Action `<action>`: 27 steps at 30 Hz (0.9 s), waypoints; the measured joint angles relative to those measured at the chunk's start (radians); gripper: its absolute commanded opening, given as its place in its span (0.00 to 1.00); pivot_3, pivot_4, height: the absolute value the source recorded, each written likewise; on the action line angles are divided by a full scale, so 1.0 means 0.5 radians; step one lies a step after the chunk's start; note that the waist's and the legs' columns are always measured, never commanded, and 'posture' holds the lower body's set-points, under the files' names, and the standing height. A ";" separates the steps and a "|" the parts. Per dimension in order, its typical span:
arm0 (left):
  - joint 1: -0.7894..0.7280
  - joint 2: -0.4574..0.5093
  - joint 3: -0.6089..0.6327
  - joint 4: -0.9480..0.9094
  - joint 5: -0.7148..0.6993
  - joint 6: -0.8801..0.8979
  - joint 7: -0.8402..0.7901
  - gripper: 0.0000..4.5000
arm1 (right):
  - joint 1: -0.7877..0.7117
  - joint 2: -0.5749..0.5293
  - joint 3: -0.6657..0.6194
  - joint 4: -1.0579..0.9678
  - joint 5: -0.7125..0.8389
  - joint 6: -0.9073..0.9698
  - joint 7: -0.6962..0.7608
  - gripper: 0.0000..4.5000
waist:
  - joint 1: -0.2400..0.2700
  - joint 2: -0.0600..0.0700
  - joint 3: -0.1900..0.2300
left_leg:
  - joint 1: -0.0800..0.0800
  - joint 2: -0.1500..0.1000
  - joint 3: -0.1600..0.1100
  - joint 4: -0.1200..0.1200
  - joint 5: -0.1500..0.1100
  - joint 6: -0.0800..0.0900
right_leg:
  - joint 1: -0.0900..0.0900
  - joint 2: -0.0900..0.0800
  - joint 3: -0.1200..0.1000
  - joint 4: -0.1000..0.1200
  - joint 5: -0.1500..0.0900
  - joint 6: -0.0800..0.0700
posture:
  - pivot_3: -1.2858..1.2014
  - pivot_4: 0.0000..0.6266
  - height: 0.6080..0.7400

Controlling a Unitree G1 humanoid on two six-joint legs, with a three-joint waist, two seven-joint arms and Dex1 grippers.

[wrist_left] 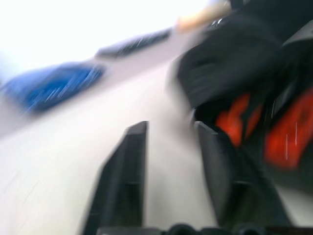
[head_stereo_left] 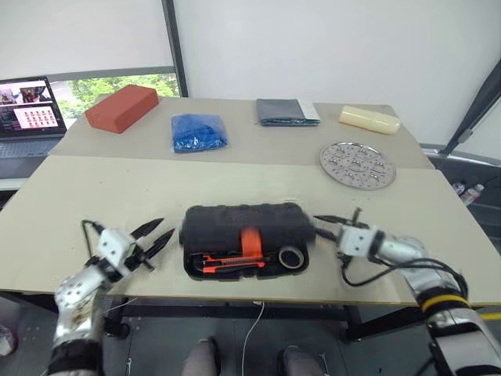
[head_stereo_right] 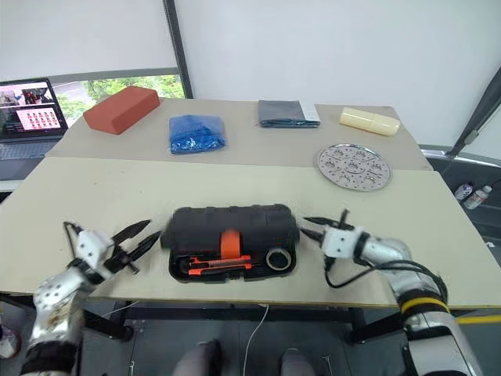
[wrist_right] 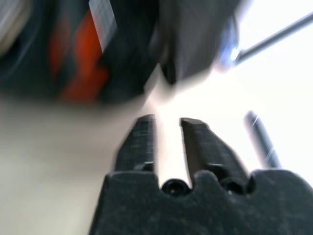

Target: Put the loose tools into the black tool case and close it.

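My left tool (head_stereo_left: 154, 240) sat just off the left end of the black tool case (head_stereo_left: 246, 225), its two fingers apart with nothing between them, pointing in toward the case. My right tool (head_stereo_left: 330, 225) sat just off the right end, aimed back toward the left; in the right wrist view its fingers (wrist_right: 142, 142) stood a little apart and empty. I judged that I held one tool at each end so that I could press the case from both sides or steady it while the lid came down.

The case lay near the front edge of the surface (head_stereo_left: 94, 184), between my two tools. Its lid was most of the way over, yet the front stayed open: I could see the orange-handled screwdrivers (head_stereo_left: 231, 262) lying in the tray and the grey tape roll (head_stereo_left: 290, 256) at its right end. An orange piece (head_stereo_left: 250, 240) ran down the middle of the opening; it may have been the latch, but the wrist views were too smeared to confirm it. I could not make out the utility knife on its own among the orange shapes.

With the tools apparently inside, I judged that closing and latching was what remained.

Farther back, well clear, lay a red brick-shaped block (head_stereo_left: 121, 107), a blue bag (head_stereo_left: 198, 131), a folded grey cloth (head_stereo_left: 286, 111), a cream block (head_stereo_left: 369, 120) and a perforated metal disc (head_stereo_left: 358, 164).
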 measured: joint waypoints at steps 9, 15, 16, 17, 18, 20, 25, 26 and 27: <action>-0.232 0.187 -0.010 0.064 -0.177 0.534 -0.044 0.60 | 0.610 -0.305 -0.162 -0.868 1.253 1.202 0.888 0.31 | 0.049 0.000 0.000 | 0.016 0.001 -0.001 0.005 0.000 0.001 | 0.024 -0.002 -0.003 -0.002 -0.002 -0.004 | 0.52 0.24 1.00; -0.880 0.191 -0.255 0.431 -0.028 0.723 -0.113 0.11 | 0.843 -0.501 -0.084 -1.673 1.493 1.944 1.107 0.00 | 0.037 -0.002 -0.002 | 0.017 0.002 -0.001 0.008 -0.001 0.000 | 0.021 0.001 -0.004 -0.003 -0.008 0.006 | 0.52 0.24 1.00; -0.954 0.183 -0.299 0.507 0.005 0.736 -0.134 0.01 | 0.845 -0.492 -0.034 -1.741 1.477 2.008 1.106 0.00 | 0.035 -0.002 -0.002 | 0.017 0.002 -0.001 0.007 -0.001 0.000 | 0.019 0.001 -0.004 -0.002 -0.008 0.006 | 0.52 0.24 1.00; -1.039 0.172 -0.364 0.616 0.052 0.760 -0.173 0.00 | 0.840 -0.459 0.027 -1.801 1.434 2.078 1.101 0.00 | 0.033 -0.002 -0.002 | 0.016 0.002 -0.001 0.007 0.000 0.001 | 0.018 0.001 -0.003 -0.002 -0.008 0.006 | 0.52 0.24 1.00; -1.117 0.161 -0.445 0.743 0.120 0.777 -0.222 0.00 | 0.803 -0.392 0.100 -1.838 1.388 2.149 1.082 0.00 | 0.030 -0.002 -0.002 | 0.014 0.002 -0.001 0.007 0.000 0.002 | 0.016 0.002 -0.003 -0.002 -0.006 0.011 | 0.52 0.24 1.00; -1.155 0.144 -0.508 0.846 0.179 0.765 -0.267 0.00 | 0.765 -0.334 0.157 -1.862 1.341 2.198 1.051 0.00 | 0.028 -0.002 -0.002 | 0.010 0.001 0.000 0.006 0.001 0.005 | 0.011 0.001 0.000 -0.001 0.000 0.019 | 0.52 0.24 1.00; -1.287 0.107 -0.631 1.169 0.305 0.778 -0.476 0.00 | 0.487 -0.099 0.315 -1.758 1.012 2.211 0.907 0.00 | 0.030 -0.005 0.000 | -0.001 0.001 -0.003 0.008 0.005 0.011 | 0.003 0.004 -0.002 0.000 0.000 0.017 | 0.52 0.24 1.00; -1.300 0.107 -0.633 1.195 0.322 0.771 -0.492 0.00 | 0.465 -0.083 0.325 -1.737 0.963 2.170 0.899 0.00 | 0.031 -0.005 0.000 | -0.001 0.001 -0.003 0.008 0.005 0.011 | 0.004 0.004 -0.002 0.000 0.000 0.018 | 0.52 0.24 1.00; -1.309 0.108 -0.633 1.216 0.323 0.764 -0.501 0.00 | 0.442 -0.079 0.337 -1.717 0.919 2.118 0.891 0.00 | 0.031 -0.005 0.000 | -0.001 0.001 -0.003 0.008 0.005 0.011 | 0.004 0.004 -0.002 0.000 0.000 0.018 | 0.52 0.24 1.00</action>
